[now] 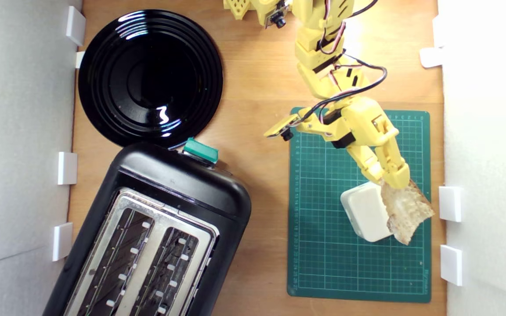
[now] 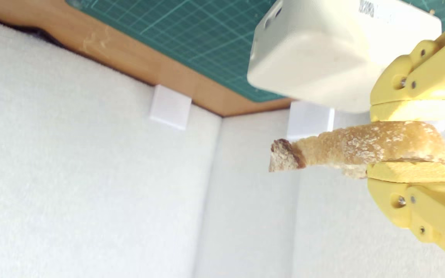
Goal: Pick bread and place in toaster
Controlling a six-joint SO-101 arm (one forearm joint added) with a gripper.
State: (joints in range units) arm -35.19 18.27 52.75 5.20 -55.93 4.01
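Gripper (image 1: 394,182): yellow fingers clamped on one end of the bread (image 1: 406,213) | Bread: just beside the cream block (image 1: 365,210), over the green mat (image 1: 323,245) | Toaster (image 1: 156,237): well apart from the block, slots empty.

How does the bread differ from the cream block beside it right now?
The bread is a thin, ragged wedge with holey crumb; the cream block is thick, smooth and rounded. The bread is clamped in the gripper; the block sits free on the green mat. Both lie over the mat's exterior-view right side.
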